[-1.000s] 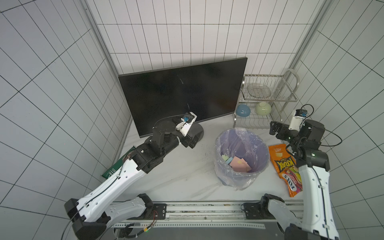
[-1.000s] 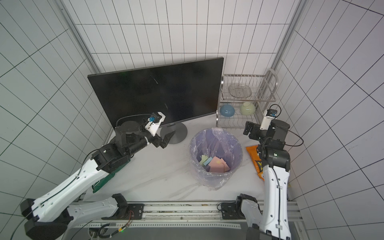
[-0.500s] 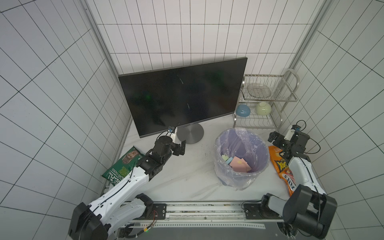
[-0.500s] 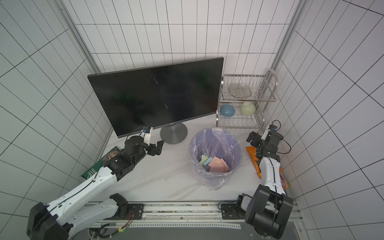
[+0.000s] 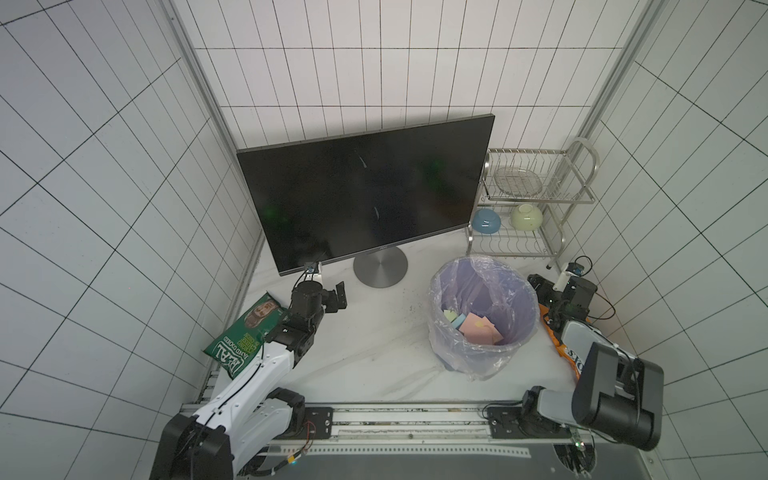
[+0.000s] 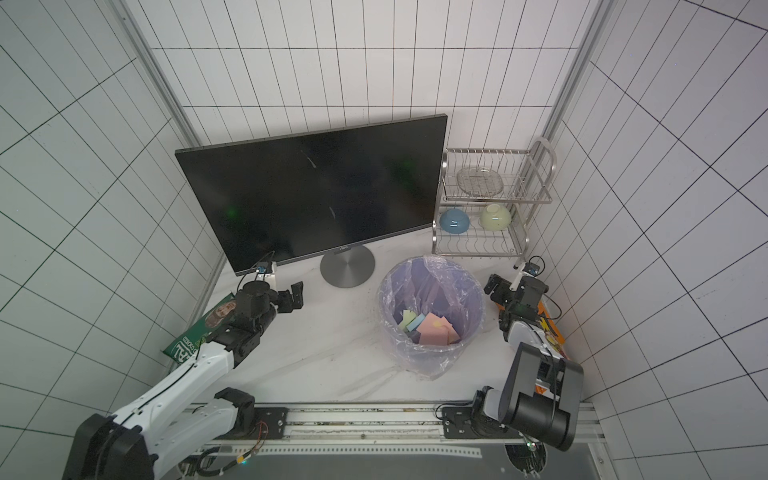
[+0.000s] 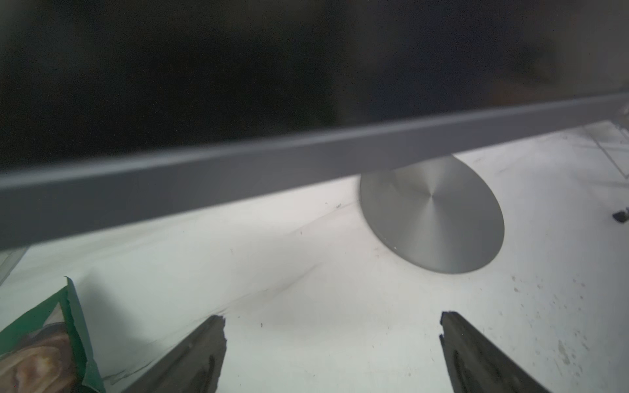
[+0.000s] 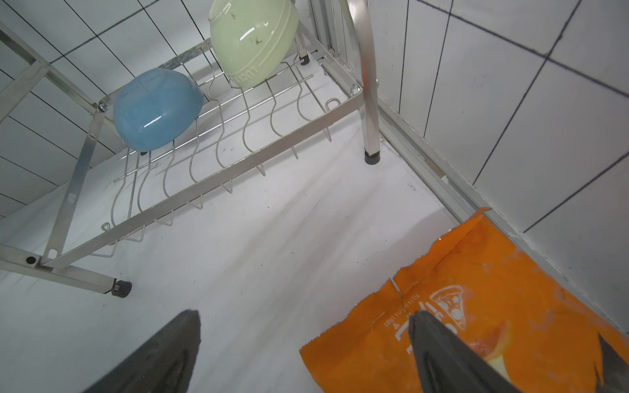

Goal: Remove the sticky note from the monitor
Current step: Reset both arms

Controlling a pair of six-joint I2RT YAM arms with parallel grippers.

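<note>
The black monitor (image 5: 365,195) (image 6: 316,195) stands at the back on its round grey stand (image 5: 380,268) (image 7: 432,211). No sticky note shows on its dark screen. Several coloured sticky notes (image 5: 478,328) (image 6: 432,328) lie inside the bin. My left gripper (image 5: 336,297) (image 6: 293,297) (image 7: 332,321) hovers low over the table in front of the monitor's lower left corner, open and empty. My right gripper (image 5: 540,289) (image 6: 496,291) (image 8: 304,315) sits low at the right of the bin, open and empty, one finger over an orange chip bag (image 8: 493,289).
A purple bin with a clear liner (image 5: 457,357) stands right of centre. A steel dish rack (image 5: 536,199) (image 8: 238,163) at the back right holds a blue bowl (image 5: 486,220) and a green bowl (image 5: 527,216). A green chip bag (image 5: 245,336) (image 7: 41,340) lies by the left wall.
Both arms have dropped and pulled back. The left gripper came away from the monitor's lower edge down toward the table. The right arm folded down beside the orange bag.
</note>
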